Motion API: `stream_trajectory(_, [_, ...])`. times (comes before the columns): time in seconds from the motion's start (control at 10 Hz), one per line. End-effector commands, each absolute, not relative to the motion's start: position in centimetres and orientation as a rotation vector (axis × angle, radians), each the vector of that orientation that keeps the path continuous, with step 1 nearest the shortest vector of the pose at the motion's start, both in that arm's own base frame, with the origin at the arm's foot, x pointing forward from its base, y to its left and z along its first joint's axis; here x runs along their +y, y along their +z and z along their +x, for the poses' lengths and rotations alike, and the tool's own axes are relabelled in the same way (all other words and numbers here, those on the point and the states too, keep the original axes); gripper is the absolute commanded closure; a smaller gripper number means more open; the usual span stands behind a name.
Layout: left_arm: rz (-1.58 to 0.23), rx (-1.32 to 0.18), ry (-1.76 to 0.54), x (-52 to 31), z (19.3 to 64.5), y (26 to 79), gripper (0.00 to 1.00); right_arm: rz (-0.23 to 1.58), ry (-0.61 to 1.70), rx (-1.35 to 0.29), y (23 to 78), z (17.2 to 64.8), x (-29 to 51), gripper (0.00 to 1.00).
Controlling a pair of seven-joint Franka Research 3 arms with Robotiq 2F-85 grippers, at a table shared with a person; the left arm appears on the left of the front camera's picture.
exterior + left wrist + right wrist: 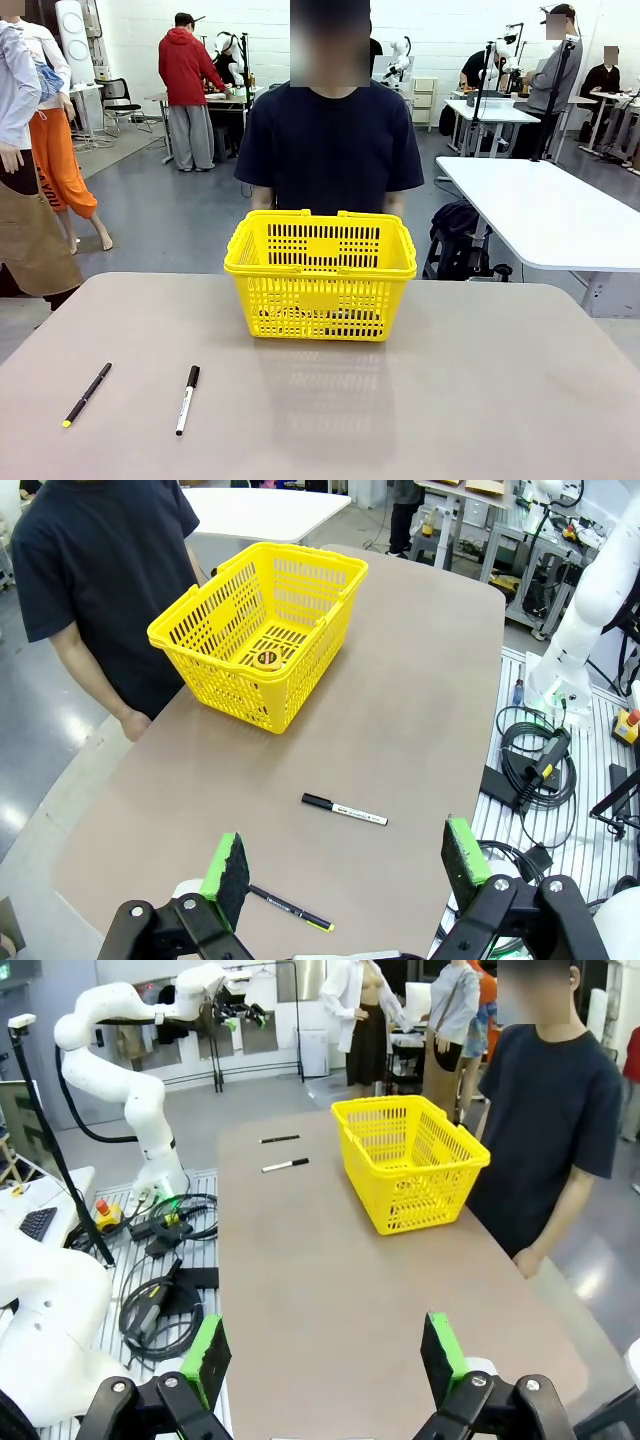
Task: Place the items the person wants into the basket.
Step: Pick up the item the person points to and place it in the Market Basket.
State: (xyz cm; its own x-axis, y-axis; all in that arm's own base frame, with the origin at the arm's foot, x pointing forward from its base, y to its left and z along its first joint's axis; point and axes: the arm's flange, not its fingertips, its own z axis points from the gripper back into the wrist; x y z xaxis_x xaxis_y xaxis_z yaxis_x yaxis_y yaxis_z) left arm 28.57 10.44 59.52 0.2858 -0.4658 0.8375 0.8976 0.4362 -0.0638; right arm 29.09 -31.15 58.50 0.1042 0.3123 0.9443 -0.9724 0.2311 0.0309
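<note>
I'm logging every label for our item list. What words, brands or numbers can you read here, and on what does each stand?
None can be read for sure.
Marker: dark print along its white barrel, too small to read.
Pen: faint print on its black barrel, too small to read.
Tape measure inside the basket: round label, blurred.
Orange trousers in the background: dark letters, partly hidden, unreadable.

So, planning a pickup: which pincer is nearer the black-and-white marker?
Left. The left pincer hangs just short of the marker; the right pincer is far across the table.
</note>
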Motion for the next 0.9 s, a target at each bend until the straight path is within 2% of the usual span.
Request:
stream_trajectory(0.0, [-0.613,-0.87,-1.004,10.46,28.61,59.47,0.0,0.85,1.164,-1.0,58.6,28.99,-30.74,0.0])
stream_trajectory(0.8, [-0.613,-0.87,-1.004,10.46,28.61,59.47,0.0,0.85,1.164,-1.0,58.6,28.99,-30.74,0.0])
